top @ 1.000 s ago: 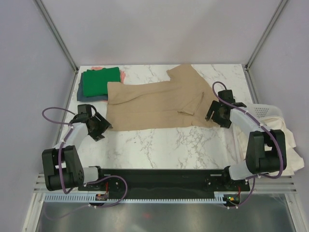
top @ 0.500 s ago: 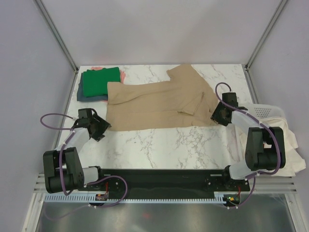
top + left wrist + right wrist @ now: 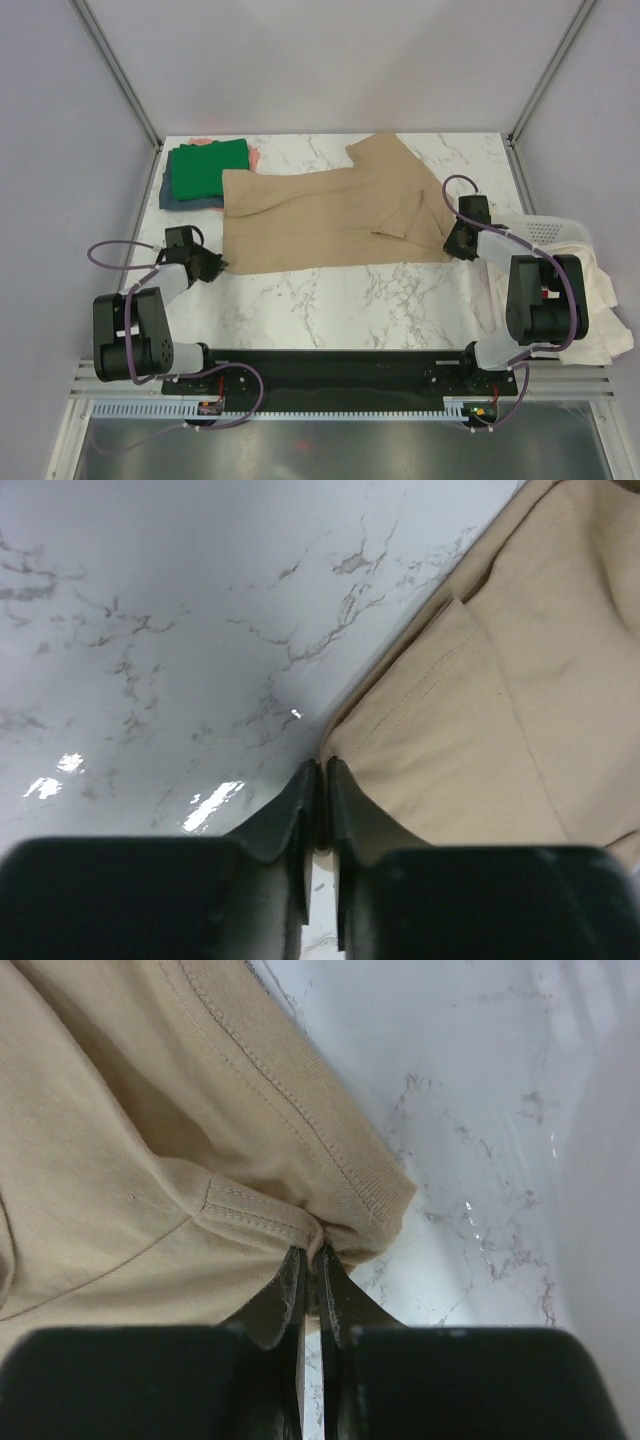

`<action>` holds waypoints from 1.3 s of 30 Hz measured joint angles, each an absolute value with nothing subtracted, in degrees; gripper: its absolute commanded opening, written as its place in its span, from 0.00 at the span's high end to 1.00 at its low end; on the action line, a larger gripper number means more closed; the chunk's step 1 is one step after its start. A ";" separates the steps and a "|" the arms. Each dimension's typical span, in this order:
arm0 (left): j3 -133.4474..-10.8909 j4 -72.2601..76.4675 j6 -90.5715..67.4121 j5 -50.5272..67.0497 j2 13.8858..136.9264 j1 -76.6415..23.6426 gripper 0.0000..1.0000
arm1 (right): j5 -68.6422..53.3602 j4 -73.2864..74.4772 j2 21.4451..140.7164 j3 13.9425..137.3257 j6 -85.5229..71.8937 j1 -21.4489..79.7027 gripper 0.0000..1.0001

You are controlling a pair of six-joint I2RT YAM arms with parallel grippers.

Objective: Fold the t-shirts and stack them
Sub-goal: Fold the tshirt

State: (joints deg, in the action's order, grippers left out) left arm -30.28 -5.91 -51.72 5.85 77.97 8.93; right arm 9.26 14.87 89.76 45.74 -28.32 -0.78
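A large tan t-shirt [image 3: 320, 215] lies spread lengthwise across the middle of the marble table [image 3: 340, 300]. My left gripper [image 3: 213, 265] sits low at its near-left corner. In the left wrist view its jaws [image 3: 322, 768] are pressed together on the very edge of the tan cloth [image 3: 500, 710]. My right gripper [image 3: 453, 244] is at the shirt's near-right corner. The right wrist view shows that gripper [image 3: 313, 1252] shut on a bunched, stitched hem of the tan shirt [image 3: 120, 1140]. A folded green t-shirt [image 3: 207, 168] tops a stack at the far left, over a dark blue-grey one [image 3: 175, 199] and a salmon-pink one [image 3: 256, 157].
A white mesh basket [image 3: 553, 230] stands off the table's right edge with cream cloth [image 3: 600, 315] spilling from it. Metal frame posts [image 3: 120, 75] rise at the two back corners. Bare marble stretches between the tan shirt and the arm bases.
Both grippers have slid in to the tan shirt's near corners and gone from open to shut on the cloth. The shirt itself has hardly moved.
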 measured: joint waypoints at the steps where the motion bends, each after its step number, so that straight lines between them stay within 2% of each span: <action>1: -29.85 -5.28 -51.77 6.26 77.97 8.93 0.96 | 9.23 14.68 89.73 45.65 -28.32 -0.78 0.94; 2: -29.50 -4.73 -51.81 6.55 77.84 8.93 0.98 | 9.19 14.55 89.73 45.60 -28.32 -0.78 0.94; 7: -29.30 -7.11 -51.68 6.04 75.11 9.82 0.98 | 9.13 14.37 89.41 45.43 -28.38 -0.80 0.94; 13: -29.32 -14.72 -49.76 8.19 66.63 20.67 0.98 | 8.23 18.41 85.34 43.62 -30.30 -0.80 0.92; 17: -29.32 -19.57 -48.16 10.15 63.51 23.62 0.98 | 7.84 21.50 80.77 41.60 -32.05 -0.99 0.92; 23: -28.73 -24.80 -46.92 12.23 57.69 25.43 0.97 | 6.68 24.56 73.73 37.54 -34.33 -1.08 0.76; 24: -28.40 -25.41 -46.89 12.47 56.51 25.41 0.92 | 6.31 25.30 72.38 36.99 -34.81 -1.02 0.67; 25: -27.97 -25.98 -46.89 12.84 55.11 25.41 0.87 | 6.13 26.02 71.11 36.64 -35.44 -0.89 0.50; 28: -27.42 -28.23 -47.00 14.44 50.96 25.43 0.63 | 5.63 28.80 65.84 36.12 -37.12 0.14 0.32; 33: -28.88 -33.23 -46.83 17.28 43.81 25.43 0.36 | 5.98 35.46 56.82 36.53 -38.41 0.49 0.27; 36: -32.69 -36.91 -45.98 18.22 40.66 25.43 0.32 | 5.69 39.86 53.47 39.11 -39.33 1.91 0.26; 39: -38.13 -39.24 -43.88 18.41 38.52 25.41 0.33 | 4.93 41.82 52.88 45.01 -39.99 4.32 0.26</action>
State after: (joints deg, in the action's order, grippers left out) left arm -38.13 -39.24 -43.88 18.41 38.52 25.41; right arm 4.93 41.82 52.88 45.01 -39.99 4.32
